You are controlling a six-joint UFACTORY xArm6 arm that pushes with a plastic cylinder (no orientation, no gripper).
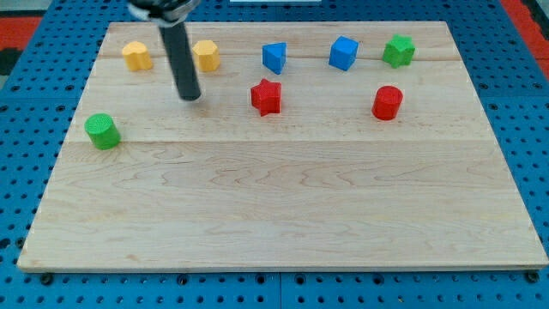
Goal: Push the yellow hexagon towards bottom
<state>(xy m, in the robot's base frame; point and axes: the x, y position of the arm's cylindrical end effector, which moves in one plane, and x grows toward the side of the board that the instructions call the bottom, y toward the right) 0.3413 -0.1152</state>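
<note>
Nearest block: green cylinder (102, 130) is sitting lowest in the view, close to the board's left edge, well apart from the rest.
Board: wooden board (283, 215) is lying on a blue pegboard (21, 172); it is holding eight blocks, no trays or bins on it.
Top row, view's left to right: yellow block (136, 56) (shape not clear to me), yellow hexagon (206, 55), blue block (274, 57) (wedge-like, unsure), blue cube (343, 52), green star-like block (398, 51).
Second row: red star-like block (266, 96) and red cylinder (387, 102), well apart from each other.
Task block: yellow hexagon is resting near the board's top edge, just right of my rod.
Arm pose: rod (178, 56) is coming down from the view's top, leaning slightly; my tip (190, 96) is standing on the board below and just left of the hexagon, not touching it as far as I can tell.
Fingers: I am running a plain rod with no fingers, so no spread or pinch applies.
Open room: lower half of the board is lying bare wood below the hexagon.
</note>
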